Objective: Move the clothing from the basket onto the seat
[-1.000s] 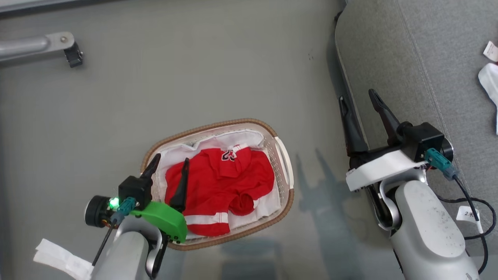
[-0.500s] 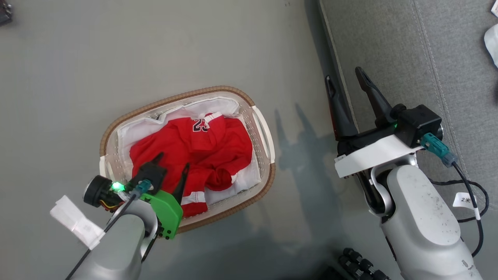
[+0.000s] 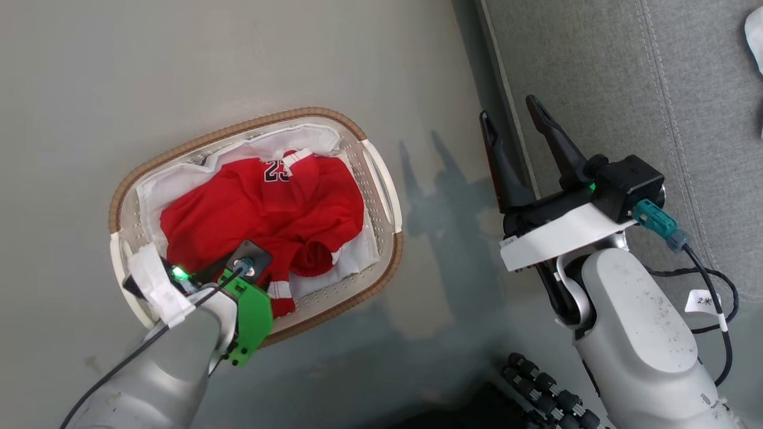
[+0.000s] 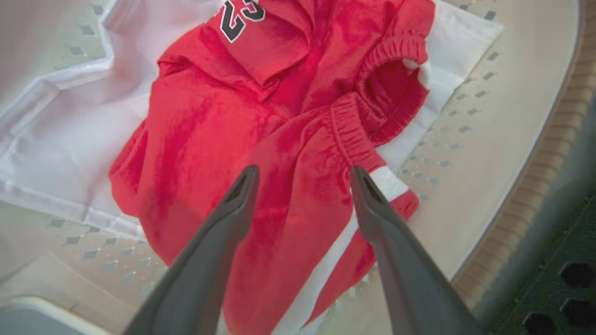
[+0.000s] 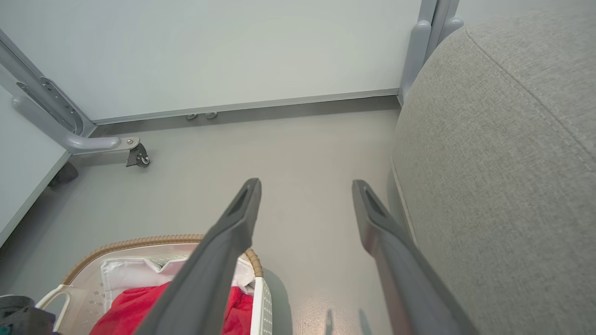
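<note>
The basket (image 3: 310, 113), white with a brown woven rim, stands on the grey floor and holds the clothing (image 3: 262, 208), a crumpled red jersey with a black number and white stripe. My left arm points steeply down into the basket. In the left wrist view my left gripper (image 4: 302, 170) is open, its fingers straddling a red fold of the clothing (image 4: 223, 116) beside an elastic waistband; contact cannot be told. My right gripper (image 3: 509, 110) hangs open and empty at the edge of the grey seat (image 3: 596, 89), also seen as right gripper (image 5: 306, 182) beside the seat (image 5: 503, 163).
White fabric (image 3: 754, 30) lies on the seat at the far right edge. A black cable with a paper tag (image 3: 703, 301) trails from my right wrist. Dark parts of my base (image 3: 542, 393) show at the bottom. A metal frame leg with a caster (image 5: 135, 156) stands by the wall.
The head camera has shifted, sliding the scene left and up-frame. My left gripper has tipped from above the basket's near side down into it over the red clothing. The right gripper stays open.
</note>
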{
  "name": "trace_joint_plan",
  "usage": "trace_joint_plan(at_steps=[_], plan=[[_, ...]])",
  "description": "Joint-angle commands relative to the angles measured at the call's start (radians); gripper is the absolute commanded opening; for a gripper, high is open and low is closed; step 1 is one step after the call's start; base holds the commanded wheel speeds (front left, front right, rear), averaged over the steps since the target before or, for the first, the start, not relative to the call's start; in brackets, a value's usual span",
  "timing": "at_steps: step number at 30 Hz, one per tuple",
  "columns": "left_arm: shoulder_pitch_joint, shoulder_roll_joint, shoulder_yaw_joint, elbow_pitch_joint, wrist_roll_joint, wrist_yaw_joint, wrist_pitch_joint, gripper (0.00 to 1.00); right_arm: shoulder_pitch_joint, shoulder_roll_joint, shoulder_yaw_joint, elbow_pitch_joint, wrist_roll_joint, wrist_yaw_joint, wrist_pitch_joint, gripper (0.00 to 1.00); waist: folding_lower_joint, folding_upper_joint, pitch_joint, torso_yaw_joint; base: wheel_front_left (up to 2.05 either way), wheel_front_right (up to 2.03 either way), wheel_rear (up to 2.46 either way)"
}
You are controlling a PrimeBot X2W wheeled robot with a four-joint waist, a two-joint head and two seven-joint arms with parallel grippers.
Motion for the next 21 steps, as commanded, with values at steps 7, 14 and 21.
trace_joint_plan(at_steps=[7, 14, 21], plan=[[-0.065, -0.001, -0.068, 0.068, -0.009, 0.002, 0.106, 1.00, -0.018, -0.003, 0.008, -0.013, 0.013, -0.001, -0.002, 1.00, -0.0001, 0.0000, 0.038, -0.016, 0.00, 0.00, 0.00], [-0.094, 0.002, -0.130, 0.083, -0.018, 0.002, 0.199, 1.00, -0.027, -0.003, 0.030, -0.020, 0.028, -0.001, -0.002, 1.00, -0.0001, 0.0000, 0.063, -0.031, 0.00, 0.00, 0.00], [-0.121, 0.017, -0.196, 0.072, -0.055, 0.002, 0.264, 1.00, -0.039, -0.003, 0.045, -0.031, 0.044, -0.001, -0.002, 1.00, -0.0001, 0.0000, 0.091, -0.044, 0.00, 0.00, 0.00]])
